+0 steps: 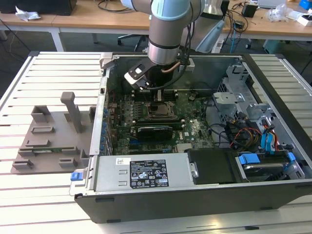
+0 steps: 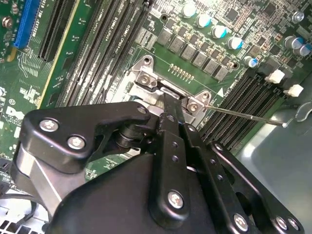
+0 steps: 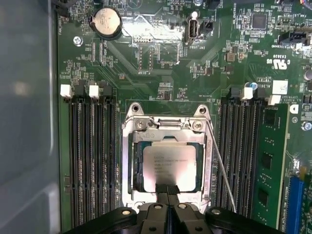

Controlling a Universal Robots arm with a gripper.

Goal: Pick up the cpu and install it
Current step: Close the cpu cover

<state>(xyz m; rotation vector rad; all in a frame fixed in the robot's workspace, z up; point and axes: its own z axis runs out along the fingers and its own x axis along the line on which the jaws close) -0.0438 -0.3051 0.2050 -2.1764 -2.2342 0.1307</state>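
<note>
Silver-grey square metal cpu, lying inside the silver steel socket frame.
Black gripper closed, empty, tips at the cpu's edge; I'd confirm it sits flat within the frame.

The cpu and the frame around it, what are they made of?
The cpu top looks like smooth silver-grey metal: it reflects light softly. The frame around it looks like bare shiny metal, perhaps steel, with bright glints and screws.

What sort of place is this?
Likely a robotics lab or workshop: a robot arm reaches into an open computer case on a slatted table, with cable-strewn desks behind.
</note>
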